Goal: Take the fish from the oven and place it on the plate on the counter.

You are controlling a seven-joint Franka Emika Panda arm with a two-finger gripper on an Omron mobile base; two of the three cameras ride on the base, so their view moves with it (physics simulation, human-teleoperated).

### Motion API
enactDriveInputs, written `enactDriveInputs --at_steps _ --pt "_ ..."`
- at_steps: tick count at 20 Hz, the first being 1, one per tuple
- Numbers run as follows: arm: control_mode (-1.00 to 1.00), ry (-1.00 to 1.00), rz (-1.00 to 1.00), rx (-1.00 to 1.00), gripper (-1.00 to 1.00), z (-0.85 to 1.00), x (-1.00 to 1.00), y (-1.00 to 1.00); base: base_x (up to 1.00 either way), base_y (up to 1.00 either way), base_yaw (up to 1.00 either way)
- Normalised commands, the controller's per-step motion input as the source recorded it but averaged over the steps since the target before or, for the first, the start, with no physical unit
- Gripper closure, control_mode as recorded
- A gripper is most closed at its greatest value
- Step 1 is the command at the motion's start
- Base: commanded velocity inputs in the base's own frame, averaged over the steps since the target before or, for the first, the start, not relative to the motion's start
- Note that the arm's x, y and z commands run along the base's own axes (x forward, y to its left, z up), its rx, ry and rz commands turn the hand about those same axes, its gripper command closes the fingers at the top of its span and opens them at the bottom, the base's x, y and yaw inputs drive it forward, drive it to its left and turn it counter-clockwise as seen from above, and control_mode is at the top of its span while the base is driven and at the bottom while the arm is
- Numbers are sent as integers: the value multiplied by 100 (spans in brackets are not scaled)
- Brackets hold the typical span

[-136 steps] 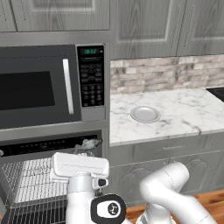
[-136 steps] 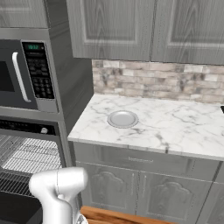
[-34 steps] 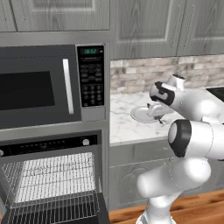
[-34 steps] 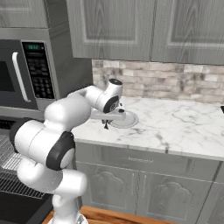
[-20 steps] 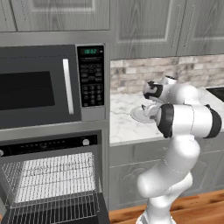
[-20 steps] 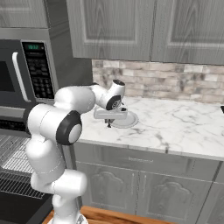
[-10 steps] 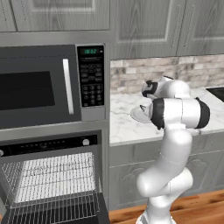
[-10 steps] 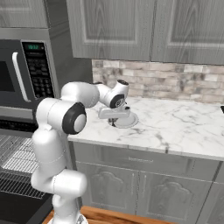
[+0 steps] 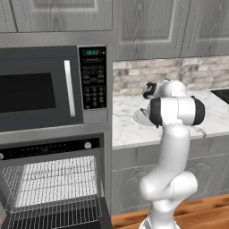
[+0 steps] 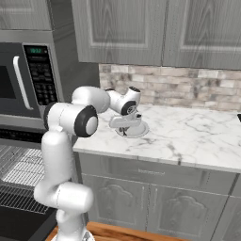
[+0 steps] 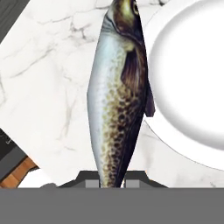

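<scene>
The claw [image 11: 111, 183] is clenched on the tail end of the fish [image 11: 119, 92], which hangs over the marble worktop [image 11: 48, 83] at the edge of the plate [image 11: 188, 83]; further off, the oven [image 9: 53, 188] stands open.

— What did the fish [image 11: 116, 100] look like?
— Glossy, silvery skin, speckled brown scales.
— And around it?
— The plate [image 11: 192, 78] looked smooth, matt white; the counter [image 11: 52, 78] was polished grey-veined marble over wood-grain cabinets [image 10: 155, 207].

One fish [image 11: 118, 100] – one plate [image 11: 188, 83] – one oven [image 9: 53, 179]
</scene>
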Motion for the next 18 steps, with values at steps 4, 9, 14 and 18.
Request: enactDriveInputs --at_steps 4,9,14,18 --pt "-100 3 2 0 100 -17 23 -2 0 0 0" --pt "-100 6 0 0 100 -21 30 -7 0 0 0" --pt "-100 3 0 0 100 -14 32 -17 0 0 0" --pt "-100 1 1 0 100 -22 40 -21 0 0 0"
